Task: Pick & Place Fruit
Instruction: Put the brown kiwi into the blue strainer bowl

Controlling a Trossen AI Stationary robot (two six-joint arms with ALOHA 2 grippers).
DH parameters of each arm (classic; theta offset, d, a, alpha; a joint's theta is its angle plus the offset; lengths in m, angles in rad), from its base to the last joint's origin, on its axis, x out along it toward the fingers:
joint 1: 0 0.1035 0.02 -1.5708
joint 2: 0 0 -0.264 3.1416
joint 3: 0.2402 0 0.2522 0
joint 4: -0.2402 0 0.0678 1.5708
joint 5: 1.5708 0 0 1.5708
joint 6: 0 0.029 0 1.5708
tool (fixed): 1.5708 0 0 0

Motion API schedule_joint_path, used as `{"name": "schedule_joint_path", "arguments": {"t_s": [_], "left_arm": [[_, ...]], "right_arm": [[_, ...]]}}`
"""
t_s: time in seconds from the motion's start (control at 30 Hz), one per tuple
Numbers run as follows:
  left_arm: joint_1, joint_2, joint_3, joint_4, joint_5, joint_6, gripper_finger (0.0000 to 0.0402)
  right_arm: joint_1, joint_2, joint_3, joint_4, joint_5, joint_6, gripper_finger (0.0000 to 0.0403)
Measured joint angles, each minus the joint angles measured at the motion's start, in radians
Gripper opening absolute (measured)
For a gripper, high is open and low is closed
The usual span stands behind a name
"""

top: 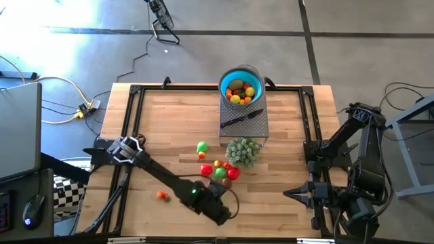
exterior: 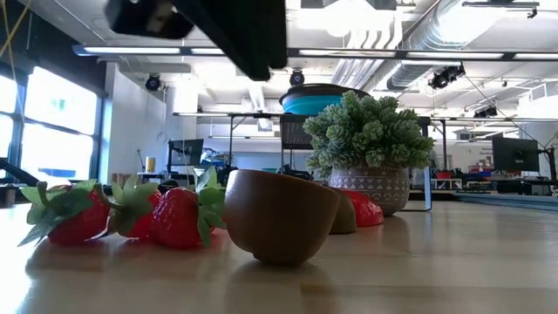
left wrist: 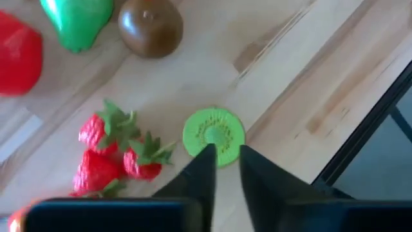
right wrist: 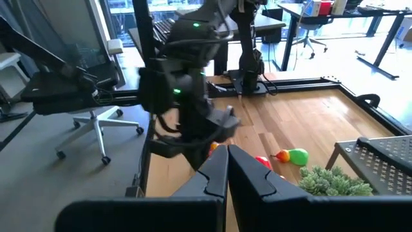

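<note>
Loose fruit lies on the wooden table: a kiwi half (left wrist: 214, 132) with its green cut face up, three strawberries (left wrist: 112, 153), a brown kiwi (left wrist: 150, 26), a green pear (left wrist: 77, 19) and a red fruit (left wrist: 18, 61). In the low view the kiwi half (exterior: 279, 216) rests on its brown rounded skin beside the strawberries (exterior: 122, 214). My left gripper (left wrist: 225, 154) hovers above the kiwi half, its fingers a narrow gap apart, touching nothing. A blue bowl (top: 224, 76) at the far middle holds several fruits. My right gripper (right wrist: 226, 164) waits shut at the table's right.
The bowl stands on a grey perforated stand (top: 261, 127) that also carries a black-handled knife (top: 241, 119). A bushy green plant in a pot (top: 243, 150) stands just beyond the fruit. A small orange fruit (top: 163, 196) lies near the front left. Black rails (top: 129, 108) frame the table.
</note>
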Motion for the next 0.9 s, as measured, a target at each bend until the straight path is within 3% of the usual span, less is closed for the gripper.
{"name": "schedule_joint_path", "arguments": {"t_s": [0.3, 0.43, 0.57, 0.9], "left_arm": [[0.041, 0.0, 0.0, 0.012, 0.048, 0.064, 0.0238], [0.04, 0.0, 0.0, 0.011, 0.049, 0.065, 0.0292], [0.04, 0.0, 0.0, 0.012, 0.039, 0.071, 0.0309], [0.04, 0.0, -0.001, 0.055, -0.008, 0.086, 0.0308]], "right_arm": [[0.0, 0.0, 0.0, -0.001, -0.003, 0.007, 0.0004], [0.0, 0.0, 0.0, -0.001, 0.0, 0.008, 0.0004], [0.0, 0.0, 0.0, -0.001, 0.0, 0.008, 0.0004], [0.0, 0.0, 0.0, -0.001, 0.004, 0.008, 0.0004]]}}
